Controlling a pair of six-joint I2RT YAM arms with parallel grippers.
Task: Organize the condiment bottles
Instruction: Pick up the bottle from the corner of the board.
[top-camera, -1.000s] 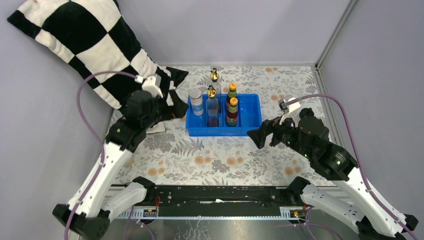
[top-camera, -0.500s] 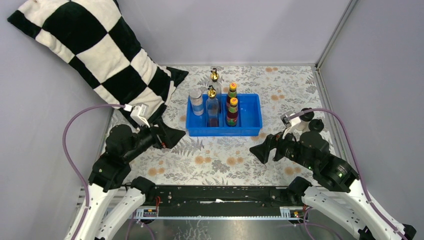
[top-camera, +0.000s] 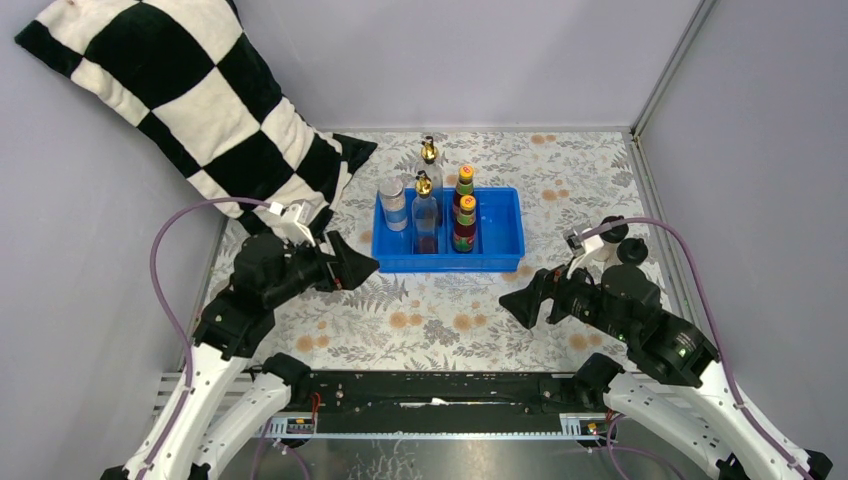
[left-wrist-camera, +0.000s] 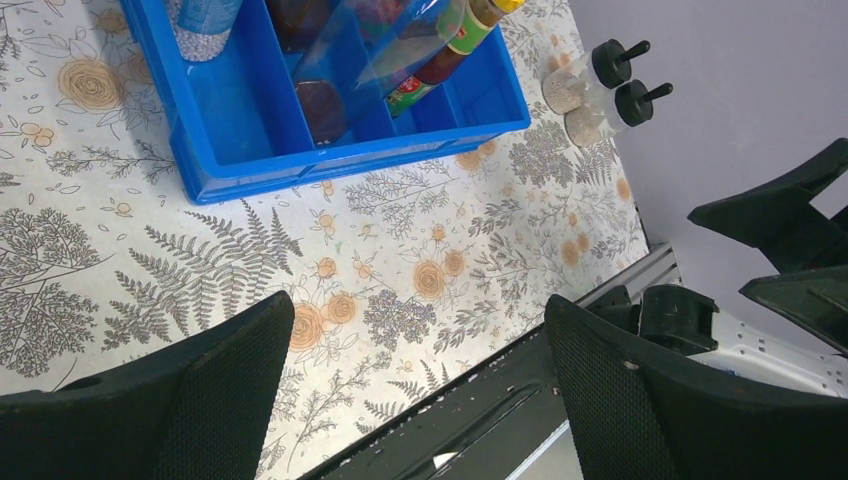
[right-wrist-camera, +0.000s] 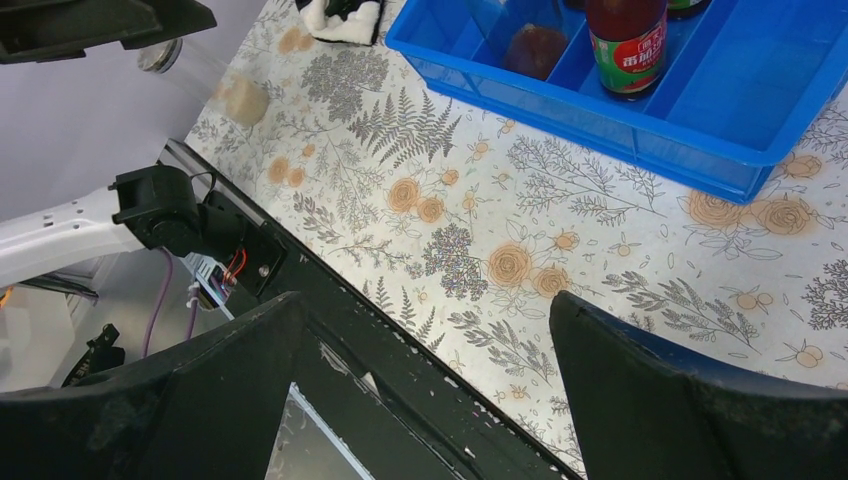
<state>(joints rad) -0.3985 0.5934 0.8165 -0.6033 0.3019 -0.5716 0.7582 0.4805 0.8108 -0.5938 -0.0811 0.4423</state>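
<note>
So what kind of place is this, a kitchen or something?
More likely a robot test booth than a kitchen: plain grey walls box in a table with a floral cloth, two robot arms are bolted to a metal rail, and the blue tray of bottles looks staged.

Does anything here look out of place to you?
Yes: a big checkered pillow leans in the far left corner, odd beside condiments. Two black-capped shakers also sit outside the blue tray, near the right wall.
</note>
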